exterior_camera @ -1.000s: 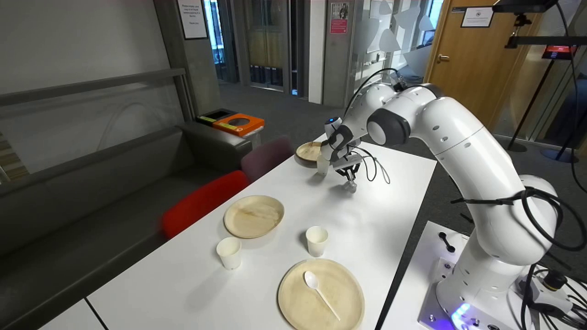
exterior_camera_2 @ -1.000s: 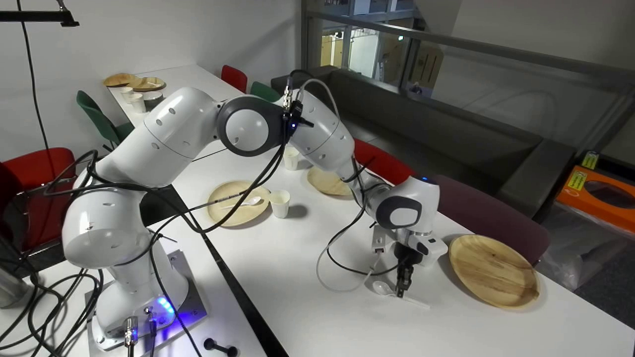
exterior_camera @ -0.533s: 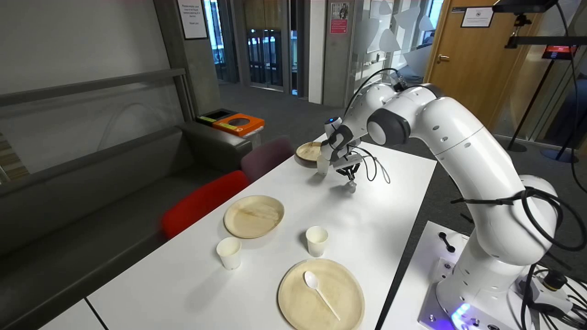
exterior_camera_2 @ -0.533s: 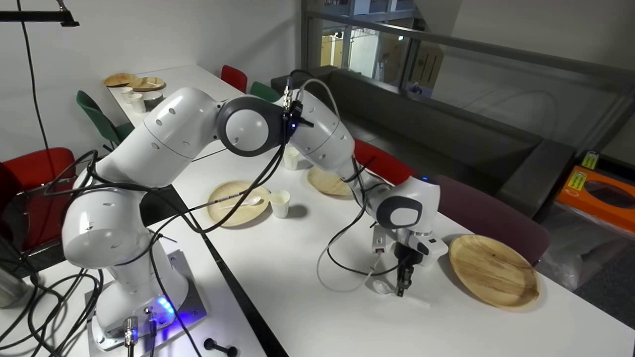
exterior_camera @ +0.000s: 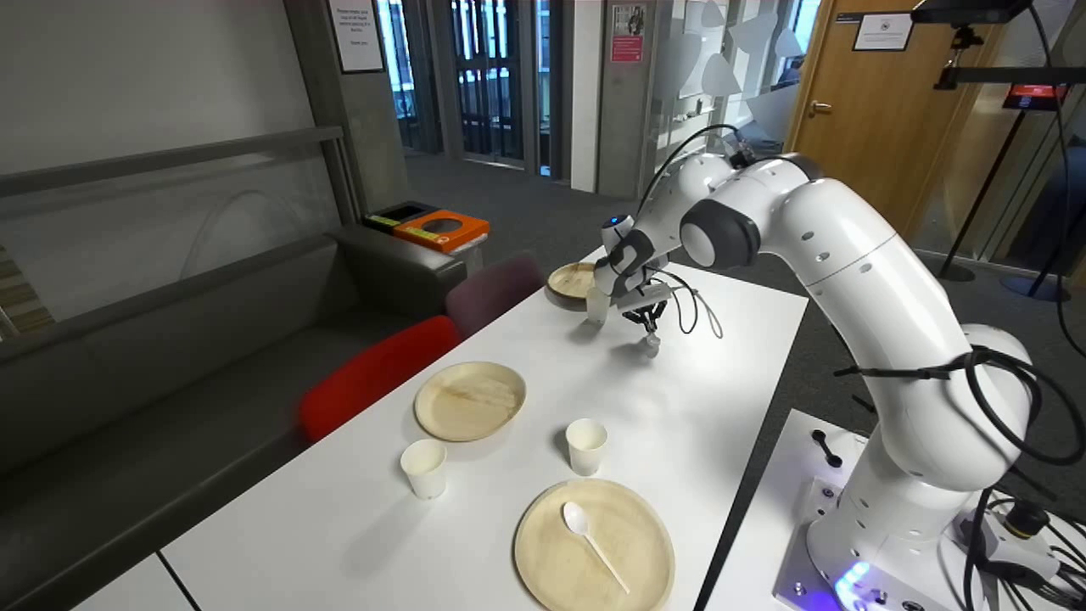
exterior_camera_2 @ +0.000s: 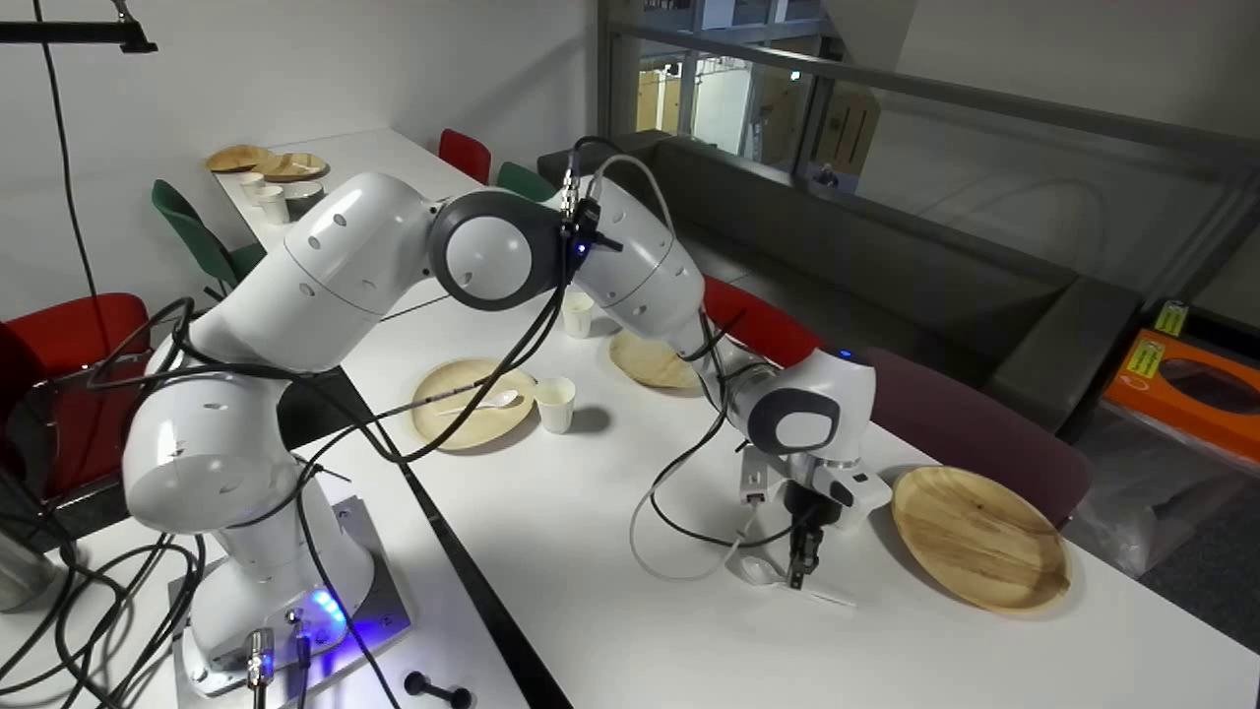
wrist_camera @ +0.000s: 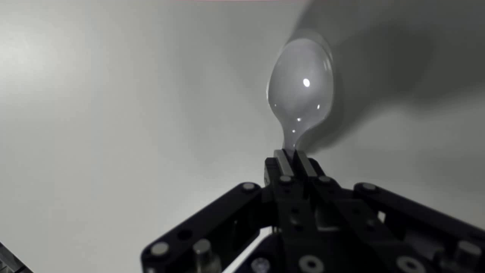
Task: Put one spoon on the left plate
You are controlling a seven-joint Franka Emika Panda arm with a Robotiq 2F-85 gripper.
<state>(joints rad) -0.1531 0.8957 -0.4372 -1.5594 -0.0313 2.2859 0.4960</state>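
A white plastic spoon [wrist_camera: 301, 83] is in my gripper [wrist_camera: 291, 155]; the fingers are closed on its neck, with the bowl pointing away in the wrist view. In both exterior views the gripper [exterior_camera: 652, 326] [exterior_camera_2: 799, 576] holds the spoon [exterior_camera: 652, 346] [exterior_camera_2: 760, 570] just over the white table; I cannot tell if it touches. Its handle [exterior_camera_2: 832, 598] extends past the fingers. The left plate [exterior_camera: 471, 401], round, beige, with a raised rim and nothing on it, lies apart from the gripper. It also shows partly behind the arm in an exterior view [exterior_camera_2: 650, 360].
A larger flat plate [exterior_camera: 543, 543] holds another white spoon [exterior_camera: 577, 519]. White cups [exterior_camera: 586, 446] [exterior_camera: 424, 468] stand around the left plate. A tan bowl-like plate [exterior_camera_2: 979, 539] and a cup [exterior_camera: 597, 306] are close to the gripper. A cable loop [exterior_camera_2: 679, 574] hangs near the table.
The gripper and spoon have shifted only very slightly, a few pixels to the right in both exterior views and slightly up. The plates and cups have not moved.
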